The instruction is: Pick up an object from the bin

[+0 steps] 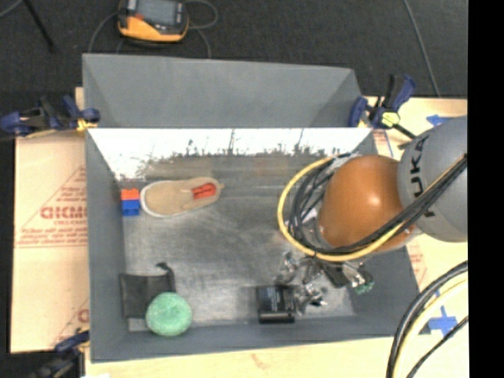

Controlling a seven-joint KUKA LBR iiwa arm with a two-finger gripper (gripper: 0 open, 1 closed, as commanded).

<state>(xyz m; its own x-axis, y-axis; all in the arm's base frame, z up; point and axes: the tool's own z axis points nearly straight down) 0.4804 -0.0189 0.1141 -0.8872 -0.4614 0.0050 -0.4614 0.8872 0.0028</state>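
1 arm (441, 181) bent down from right, end effector (305, 279) beside black block (274, 302), front-right; grip state unclear.

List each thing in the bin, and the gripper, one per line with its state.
gripper: down near the bin floor, near right corner, beside the black box.
black box: lying on the floor, not lifted.
green ball: resting in the near left corner.
black sheet: lying flat, touching the green ball.
beige shoe: lying at far left, red piece on it.
blue block: by the left wall, beside the shoe.
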